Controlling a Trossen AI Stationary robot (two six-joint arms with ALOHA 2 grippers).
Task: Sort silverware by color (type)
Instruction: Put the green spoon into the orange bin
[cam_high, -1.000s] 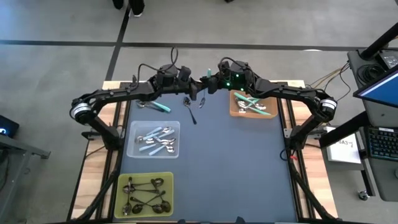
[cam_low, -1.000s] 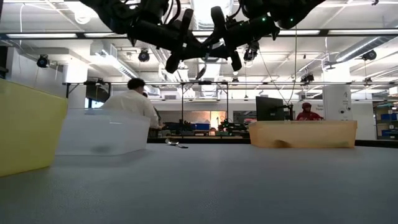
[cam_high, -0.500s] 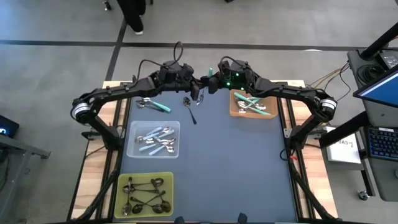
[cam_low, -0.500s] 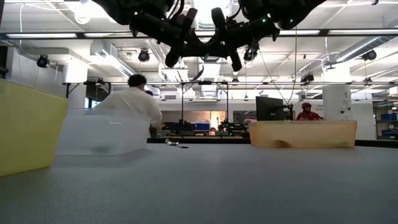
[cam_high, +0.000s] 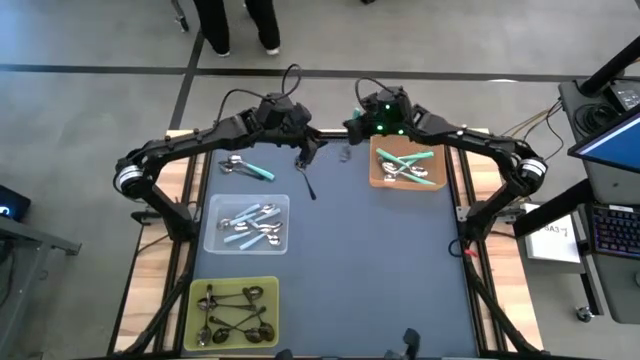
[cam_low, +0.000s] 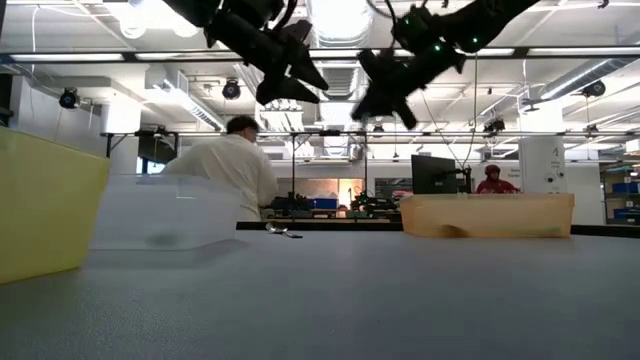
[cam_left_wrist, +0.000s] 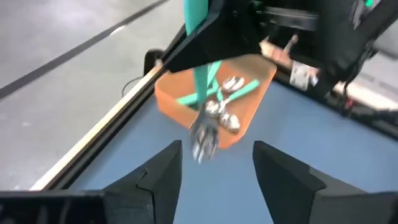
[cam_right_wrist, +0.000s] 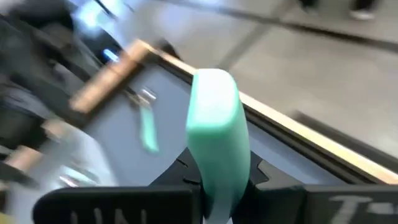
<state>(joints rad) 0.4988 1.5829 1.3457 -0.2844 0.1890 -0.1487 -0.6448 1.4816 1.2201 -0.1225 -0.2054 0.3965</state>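
above blue table (cam_high: 380, 260): right jaws gripping teal spoon (cam_left_wrist: 200, 87), left jaws spread, empty

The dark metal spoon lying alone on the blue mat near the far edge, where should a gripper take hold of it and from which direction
Best judgement: take the dark metal spoon at mid-handle, coming straight down, fingers set across the thin shaft. It lies flat on the mat, bowl toward the far edge and handle pointing toward the near side, so there is nothing to get under. The left gripper, open, hangs nearest.
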